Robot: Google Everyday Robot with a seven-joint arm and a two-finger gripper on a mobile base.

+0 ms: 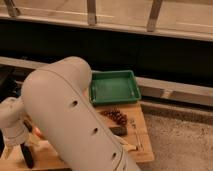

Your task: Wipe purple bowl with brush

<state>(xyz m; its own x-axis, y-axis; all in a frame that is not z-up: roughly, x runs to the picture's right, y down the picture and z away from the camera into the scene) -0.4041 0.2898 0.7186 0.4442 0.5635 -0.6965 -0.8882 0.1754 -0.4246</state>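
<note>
My gripper [17, 152] hangs at the lower left over the wooden table [142, 145], below its pale wrist [12, 122], and its fingers stand apart with nothing clearly between them. A dark slender piece [27, 156] points down at its right side; whether that is a finger or the brush I cannot tell. My thick beige arm [75, 120] fills the middle of the view. It hides the purple bowl. A sliver of the orange-red apple [38, 133] shows just right of the gripper.
A green tray [114, 75] sits at the table's back edge. In front of it lie a brown pine-cone-like clump [116, 116] and a dark block [118, 130]. Grey floor lies to the right, and a dark wall with rails stands behind.
</note>
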